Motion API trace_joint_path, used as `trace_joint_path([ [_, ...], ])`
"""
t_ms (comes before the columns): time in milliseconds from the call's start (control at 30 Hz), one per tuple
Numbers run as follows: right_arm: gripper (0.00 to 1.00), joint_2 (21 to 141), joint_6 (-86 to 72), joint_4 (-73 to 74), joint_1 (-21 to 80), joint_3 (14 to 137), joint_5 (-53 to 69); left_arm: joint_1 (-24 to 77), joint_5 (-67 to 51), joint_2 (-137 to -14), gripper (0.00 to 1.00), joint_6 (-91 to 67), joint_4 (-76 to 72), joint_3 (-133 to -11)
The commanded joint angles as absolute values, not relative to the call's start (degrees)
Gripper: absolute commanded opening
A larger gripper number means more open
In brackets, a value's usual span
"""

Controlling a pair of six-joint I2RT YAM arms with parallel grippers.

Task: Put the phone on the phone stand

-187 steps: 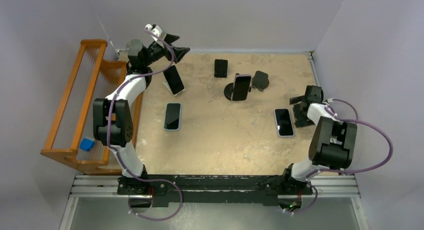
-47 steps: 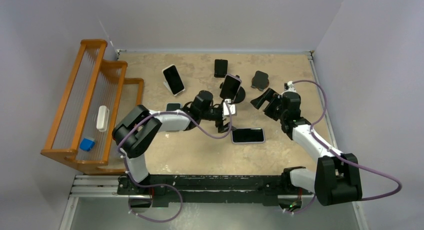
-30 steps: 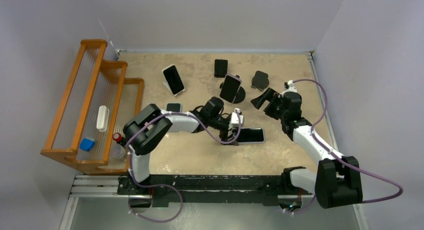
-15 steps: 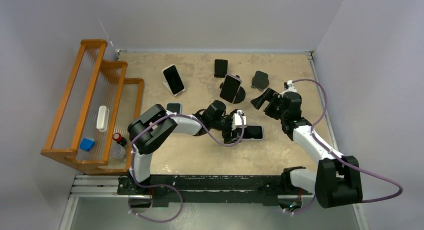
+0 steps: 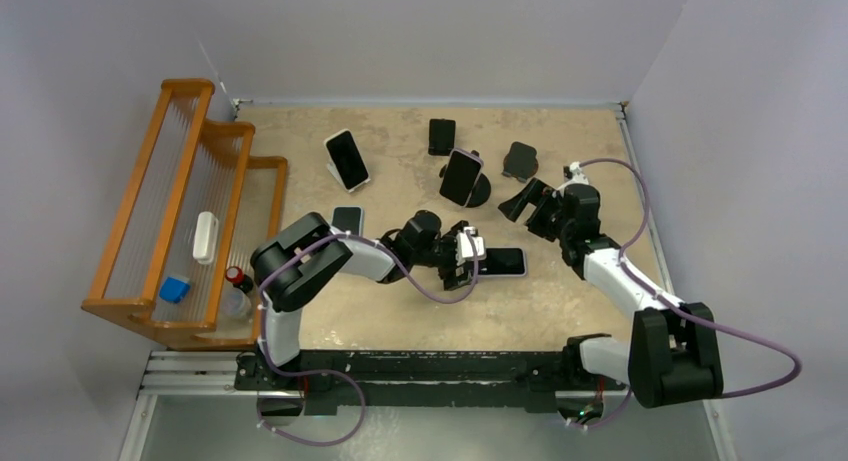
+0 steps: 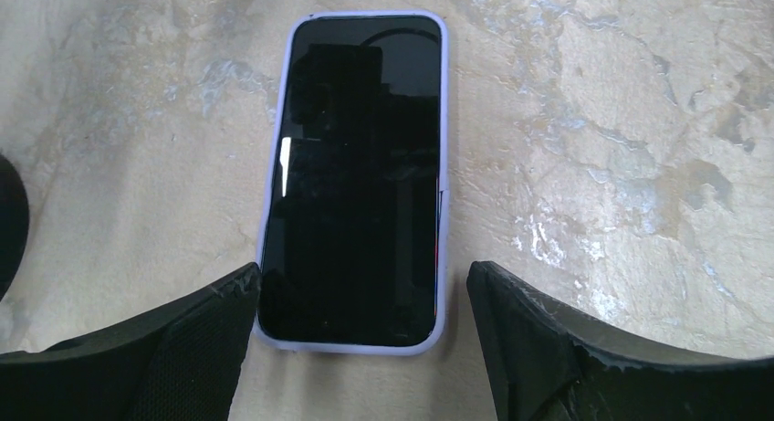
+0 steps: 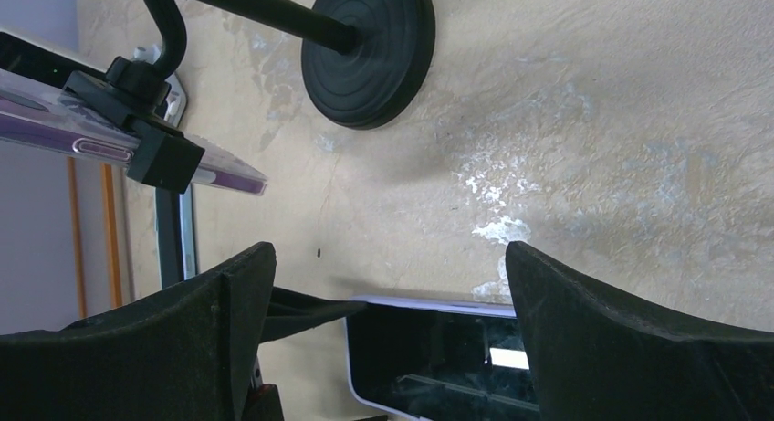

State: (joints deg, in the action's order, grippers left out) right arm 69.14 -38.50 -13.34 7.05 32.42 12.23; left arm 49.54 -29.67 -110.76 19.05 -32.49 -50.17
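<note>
L fingers (image 6: 173, 348) flank phone (image 6: 351, 179); beige table (image 5: 400, 321), lilac(?) walls (image 5: 450, 31)

To my left a wooden rack (image 5: 188, 85) stands at the edge of the mottled tan table (image 5: 400, 311). On it lie a white bar (image 5: 205, 236), a blue block (image 5: 174, 290) and a small red-capped bottle (image 5: 233, 277).

On your mottled beige table (image 5: 400, 311) lie a lavender-cased phone (image 6: 356, 174), a second flat phone (image 5: 347, 219) and a round-based stand (image 7: 368, 56).

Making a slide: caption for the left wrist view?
Open left gripper straddles a phone lying screen-up on the table.
</note>
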Motion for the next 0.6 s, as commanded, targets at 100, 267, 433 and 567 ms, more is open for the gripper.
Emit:
trace_joint_path([
  [100,0.97,69.77,-37.02,-15.76,6.86,31.91,14.56,49.09,-25.36,-107.76,0.83,18.77,-39.8,-47.1],
  [267,0.97,70.42,-36.85,-16.32,6.86,31.73,15.09,48.96,-23.58,-106.56,0.84,19.1,-44.39,-45.03],
  [433,0.97,71.17,-36.84,-16.52,6.86,31.74,15.82,48.35,-27.25,-108.48,0.84,17.82,-41.61,-46.31],
  [567,0.97,71.28,-36.65,-16.35,6.86,31.81,15.8,47.82,-33.09,-110.6,0.84,16.16,-38.45,-47.95],
])
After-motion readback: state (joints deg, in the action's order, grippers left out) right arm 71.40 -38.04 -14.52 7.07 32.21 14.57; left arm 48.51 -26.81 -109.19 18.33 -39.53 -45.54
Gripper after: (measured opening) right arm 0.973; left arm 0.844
